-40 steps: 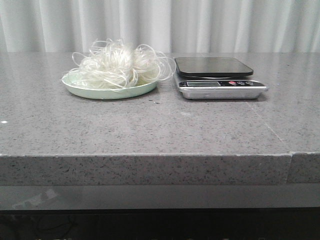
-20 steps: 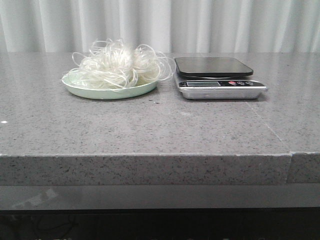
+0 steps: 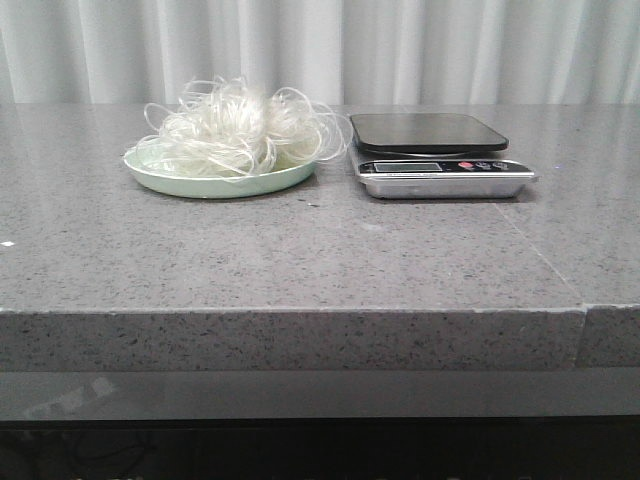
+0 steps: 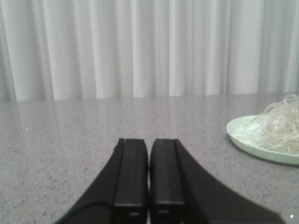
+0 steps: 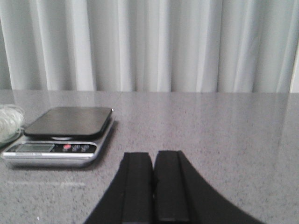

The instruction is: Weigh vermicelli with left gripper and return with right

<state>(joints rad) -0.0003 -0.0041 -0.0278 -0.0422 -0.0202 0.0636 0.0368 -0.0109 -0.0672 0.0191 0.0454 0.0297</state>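
Vermicelli (image 3: pixel 243 128) heaped on plate (image 3: pixel 180 181), scale (image 3: pixel 440 158) at its 3 o'clock; my left gripper (image 4: pixel 149 179) and right gripper (image 5: pixel 154 184) fingers clenched, empty, above the counter (image 3: pixel 300 250).

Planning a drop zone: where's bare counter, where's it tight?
Free: the wide counter strip between the front edge and the plate and scale; also left of the plate and right of the scale. Tight: the narrow gap between plate and scale, where vermicelli loops overhang toward the scale. The scale's platform is bare.
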